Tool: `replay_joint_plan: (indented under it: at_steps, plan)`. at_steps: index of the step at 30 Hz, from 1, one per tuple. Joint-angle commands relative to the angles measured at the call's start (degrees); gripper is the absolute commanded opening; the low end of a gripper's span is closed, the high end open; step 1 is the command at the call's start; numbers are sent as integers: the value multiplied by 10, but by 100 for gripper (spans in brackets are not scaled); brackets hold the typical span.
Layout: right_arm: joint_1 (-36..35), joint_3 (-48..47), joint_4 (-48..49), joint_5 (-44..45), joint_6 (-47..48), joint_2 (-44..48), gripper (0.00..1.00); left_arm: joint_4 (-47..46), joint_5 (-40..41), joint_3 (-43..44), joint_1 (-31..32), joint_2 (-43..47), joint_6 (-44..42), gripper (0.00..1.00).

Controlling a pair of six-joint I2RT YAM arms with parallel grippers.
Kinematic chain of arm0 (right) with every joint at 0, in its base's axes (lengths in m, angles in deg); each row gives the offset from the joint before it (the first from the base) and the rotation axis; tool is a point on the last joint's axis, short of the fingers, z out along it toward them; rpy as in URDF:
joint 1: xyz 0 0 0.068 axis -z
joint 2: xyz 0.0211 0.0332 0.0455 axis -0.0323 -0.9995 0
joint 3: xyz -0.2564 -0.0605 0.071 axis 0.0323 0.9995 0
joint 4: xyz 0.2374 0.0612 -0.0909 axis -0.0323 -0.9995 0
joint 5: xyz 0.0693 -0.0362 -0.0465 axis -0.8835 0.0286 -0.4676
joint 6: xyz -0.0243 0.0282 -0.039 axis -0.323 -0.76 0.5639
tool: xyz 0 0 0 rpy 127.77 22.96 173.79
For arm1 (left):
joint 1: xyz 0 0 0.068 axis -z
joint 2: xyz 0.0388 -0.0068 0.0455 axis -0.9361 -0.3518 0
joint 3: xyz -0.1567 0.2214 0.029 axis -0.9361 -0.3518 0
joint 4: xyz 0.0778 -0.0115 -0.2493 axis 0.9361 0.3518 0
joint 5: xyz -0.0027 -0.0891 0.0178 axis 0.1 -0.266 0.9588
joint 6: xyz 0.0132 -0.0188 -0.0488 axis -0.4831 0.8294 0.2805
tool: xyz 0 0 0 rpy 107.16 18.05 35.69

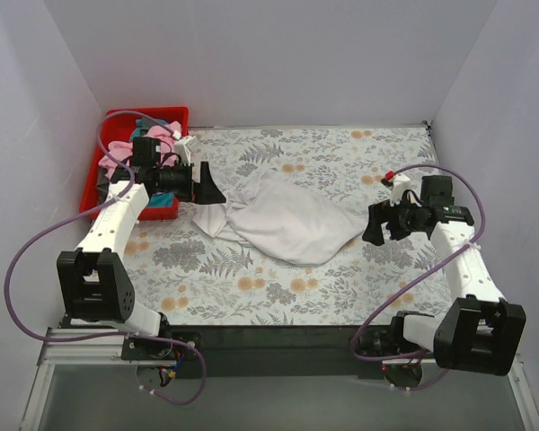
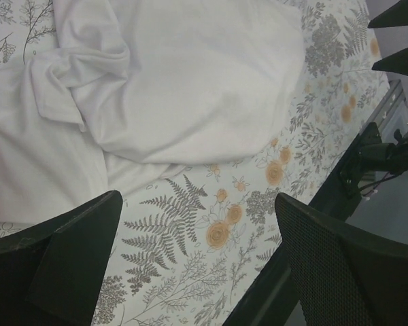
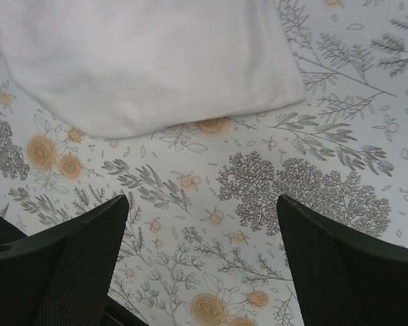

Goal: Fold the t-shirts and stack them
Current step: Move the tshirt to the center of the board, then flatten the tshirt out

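A large plain white t-shirt [image 1: 287,223] lies crumpled in the middle of the floral table; it also shows in the left wrist view [image 2: 177,88] and the right wrist view [image 3: 143,61]. My left gripper [image 1: 207,184] is open and empty just left of the shirt's bunched end. My right gripper [image 1: 375,224] is open and empty just right of the shirt's right edge. A pink t-shirt [image 1: 126,148] and a teal one [image 1: 162,205] lie in the red bin, partly hidden by the left arm.
The red plastic bin [image 1: 99,162] stands at the far left corner under the left arm. White walls close in the table on the left, back and right. A black rail [image 1: 278,337] runs along the near edge.
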Motion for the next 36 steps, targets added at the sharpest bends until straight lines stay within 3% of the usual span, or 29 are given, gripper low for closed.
replay_joint_plan:
  at_steps: [1, 6, 14, 22, 30, 34, 36]
  plan:
    - [-56, -12, -21, 51, 21, -30, 95, 5, 39, -8, 4, -9, -48, 95]
    - [-115, -32, 10, 115, 2, -97, 86, -4, 109, -17, 15, -65, -63, 93]
    - [-122, -123, 31, 190, -13, -218, 75, -7, 175, 9, 26, -137, -79, 78]
    - [-123, -212, 30, 189, -21, -328, 57, -10, 187, 22, 27, -158, -80, 77]
    - [-122, -205, 19, 198, -17, -363, 54, -9, 191, 14, 27, -159, -80, 79]
    - [-122, -199, 23, 207, -13, -384, 54, -18, 205, -6, 27, -158, -78, 85]
    - [-122, -196, 23, 219, -3, -398, 48, -21, 213, -13, 27, -161, -76, 86]
